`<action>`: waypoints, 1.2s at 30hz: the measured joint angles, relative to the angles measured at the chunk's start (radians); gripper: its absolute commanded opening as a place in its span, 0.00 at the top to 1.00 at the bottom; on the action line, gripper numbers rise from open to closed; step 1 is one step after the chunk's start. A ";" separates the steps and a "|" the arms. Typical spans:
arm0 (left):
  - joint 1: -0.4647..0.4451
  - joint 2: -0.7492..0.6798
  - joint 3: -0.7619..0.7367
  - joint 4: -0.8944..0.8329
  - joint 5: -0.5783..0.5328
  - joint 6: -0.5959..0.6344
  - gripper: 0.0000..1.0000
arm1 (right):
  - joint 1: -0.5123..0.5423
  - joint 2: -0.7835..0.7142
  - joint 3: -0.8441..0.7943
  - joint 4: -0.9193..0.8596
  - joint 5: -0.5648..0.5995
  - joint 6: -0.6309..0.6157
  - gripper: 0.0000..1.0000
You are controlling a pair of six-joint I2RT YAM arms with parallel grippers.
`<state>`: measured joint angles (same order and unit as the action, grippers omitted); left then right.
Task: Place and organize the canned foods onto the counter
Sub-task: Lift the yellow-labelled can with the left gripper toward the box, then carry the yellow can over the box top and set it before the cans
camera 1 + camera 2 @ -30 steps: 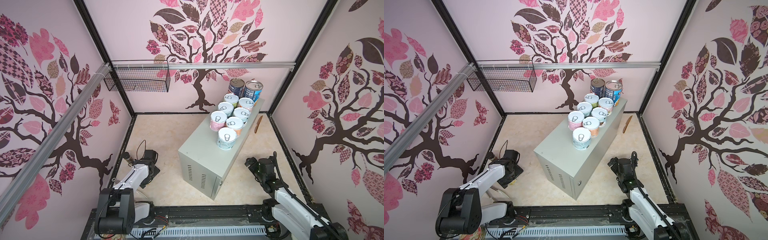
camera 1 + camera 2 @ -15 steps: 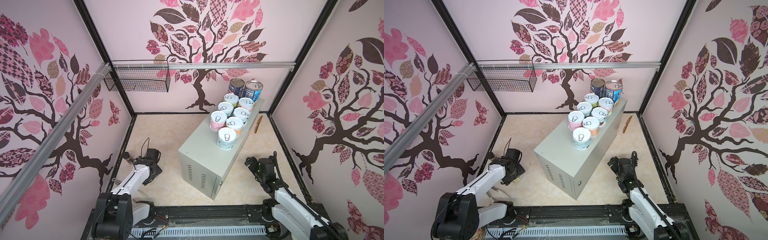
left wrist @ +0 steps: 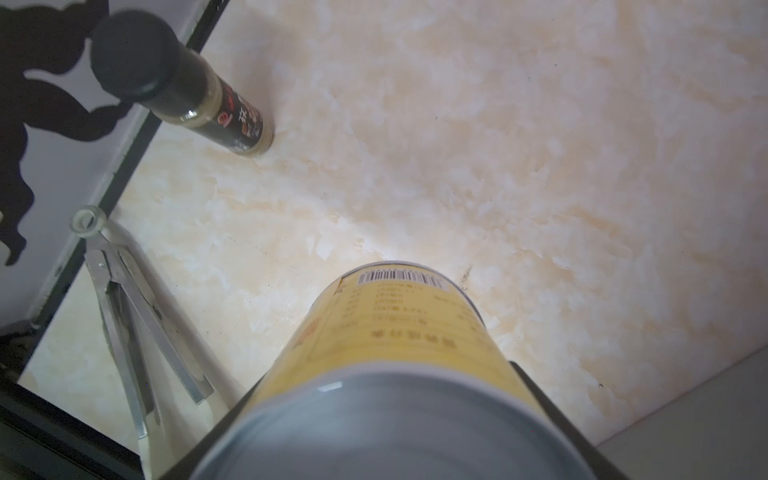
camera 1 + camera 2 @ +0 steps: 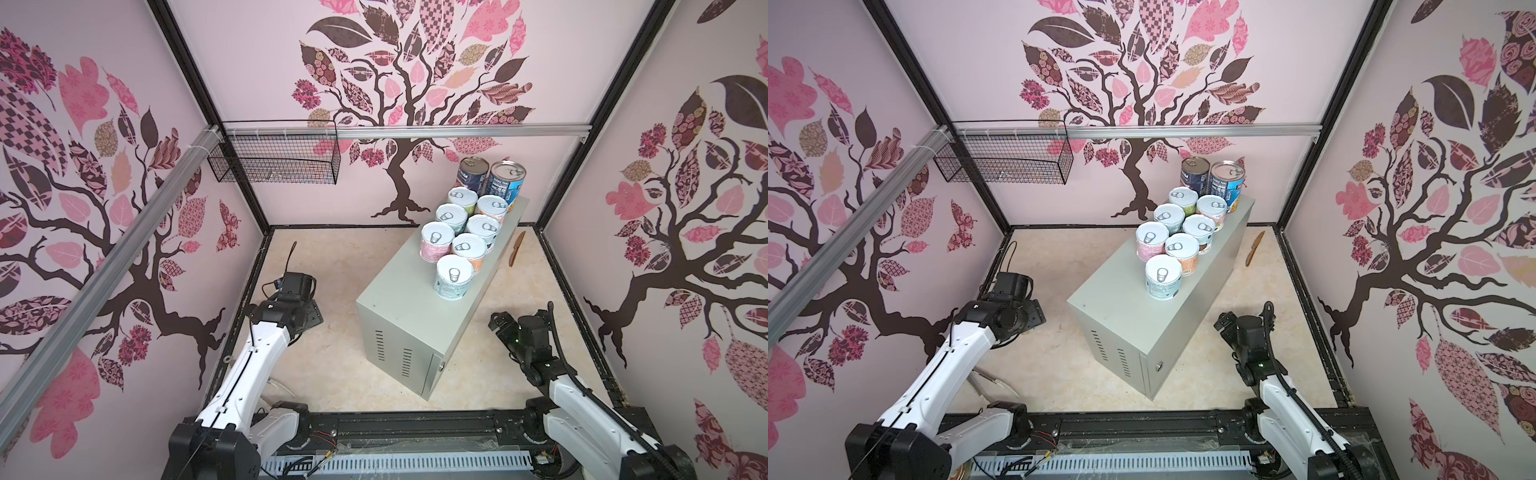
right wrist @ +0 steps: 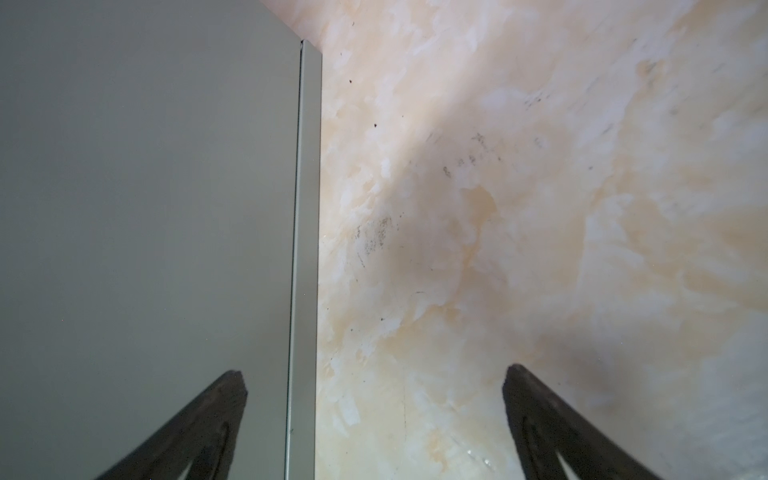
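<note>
The counter (image 4: 399, 316), a long grey metal box, stands at mid-floor in both top views. Several canned foods stand in rows on its far half: two tall dark ones (image 4: 472, 174) at the back and short pastel ones, the nearest (image 4: 454, 282). My left gripper (image 3: 384, 399) is shut on a yellow-labelled can (image 3: 395, 332), its black fingers (image 3: 536, 390) on both sides. In the top views that gripper (image 4: 299, 307) hangs left of the counter and hides the can. My right gripper (image 5: 375, 370) is open and empty, low beside the counter's wall (image 5: 145, 208).
A dark jar (image 3: 183, 83) stands by the left wall frame, with metal tongs (image 3: 133, 332) lying on the floor near it. A wooden knife (image 4: 515, 248) lies right of the counter. A black wire basket (image 4: 274, 162) hangs on the rear rail.
My left gripper's jaws have narrowed and the left arm has shifted slightly toward the far side. The right arm has not moved.
</note>
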<state>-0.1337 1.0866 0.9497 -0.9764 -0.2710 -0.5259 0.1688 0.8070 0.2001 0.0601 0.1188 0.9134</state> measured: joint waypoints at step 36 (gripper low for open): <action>-0.594 0.299 1.052 -0.507 -0.159 0.287 0.46 | 0.000 0.033 -0.031 0.095 -0.065 0.000 0.00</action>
<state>-0.7280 1.3853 2.0018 -1.4834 -0.4301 -0.2386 0.1688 0.8398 0.1692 0.1551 0.0540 0.9134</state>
